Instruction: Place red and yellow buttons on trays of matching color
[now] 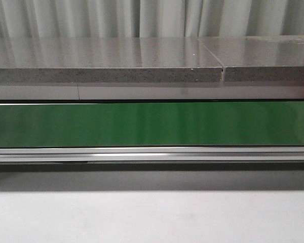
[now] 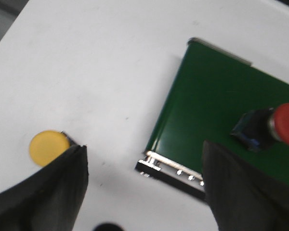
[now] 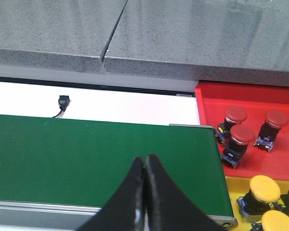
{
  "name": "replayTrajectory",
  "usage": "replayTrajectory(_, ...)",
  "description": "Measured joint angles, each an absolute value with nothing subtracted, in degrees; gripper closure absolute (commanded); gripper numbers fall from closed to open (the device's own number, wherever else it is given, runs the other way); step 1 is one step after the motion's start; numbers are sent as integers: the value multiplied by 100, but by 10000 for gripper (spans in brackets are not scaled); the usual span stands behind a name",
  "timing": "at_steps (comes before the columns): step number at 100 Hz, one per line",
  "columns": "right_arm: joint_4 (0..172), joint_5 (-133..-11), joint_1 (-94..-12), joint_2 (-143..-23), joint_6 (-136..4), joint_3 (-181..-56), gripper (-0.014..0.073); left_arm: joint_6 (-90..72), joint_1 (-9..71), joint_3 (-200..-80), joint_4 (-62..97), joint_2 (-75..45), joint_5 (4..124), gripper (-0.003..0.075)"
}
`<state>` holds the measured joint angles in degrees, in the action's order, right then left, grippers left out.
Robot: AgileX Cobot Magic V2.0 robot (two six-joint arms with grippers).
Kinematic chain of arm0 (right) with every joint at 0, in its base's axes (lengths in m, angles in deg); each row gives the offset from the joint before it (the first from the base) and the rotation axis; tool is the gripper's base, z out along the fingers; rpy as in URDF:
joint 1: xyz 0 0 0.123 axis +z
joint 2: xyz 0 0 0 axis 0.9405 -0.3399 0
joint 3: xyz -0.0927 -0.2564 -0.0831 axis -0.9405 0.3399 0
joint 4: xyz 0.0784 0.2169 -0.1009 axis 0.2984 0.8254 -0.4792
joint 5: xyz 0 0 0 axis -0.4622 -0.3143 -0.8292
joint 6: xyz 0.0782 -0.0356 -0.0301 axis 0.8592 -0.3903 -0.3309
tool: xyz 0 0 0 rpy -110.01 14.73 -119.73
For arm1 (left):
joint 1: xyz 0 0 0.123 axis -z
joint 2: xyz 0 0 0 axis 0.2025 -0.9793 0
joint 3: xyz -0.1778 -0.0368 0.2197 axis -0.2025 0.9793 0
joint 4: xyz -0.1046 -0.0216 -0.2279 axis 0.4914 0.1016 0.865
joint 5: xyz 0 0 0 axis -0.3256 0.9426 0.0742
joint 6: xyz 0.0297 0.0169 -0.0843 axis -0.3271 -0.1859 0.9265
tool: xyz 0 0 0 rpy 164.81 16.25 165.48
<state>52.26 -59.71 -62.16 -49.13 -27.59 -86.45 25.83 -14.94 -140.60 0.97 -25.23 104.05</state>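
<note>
Looking down the left wrist camera, I see a red button [image 2: 272, 129] lying on its side on the green belt [image 2: 216, 91], red cap at one end, dark blue-black body at the other. I judge it light, rigid plastic; the domed cap looks slick, so I'd pinch the squarer body. A flat yellow disc [image 2: 48, 146] sits on the white table [image 2: 96, 62] beside one finger. My left end effector [image 2: 144, 187] is spread wide, holding nothing. My right end effector [image 3: 144, 190] is pressed fully together, empty, over the belt; beside it the red tray [image 3: 279, 98] and yellow tray [image 3: 231, 185] each hold matching buttons.
</note>
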Motion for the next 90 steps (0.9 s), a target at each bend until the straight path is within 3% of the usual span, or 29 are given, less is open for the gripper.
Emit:
replayTrajectory(38, 5226, -5971, -6216, -4913, -2759, -8645, 659, 3233, -1958, -14164, -851, -3358, 11091, 228)
replayTrajectory(90, 5226, -5971, -6216, -4913, -2759, -8645, 659, 3246, -2091, -14288, -965, -4593, 10946, 228)
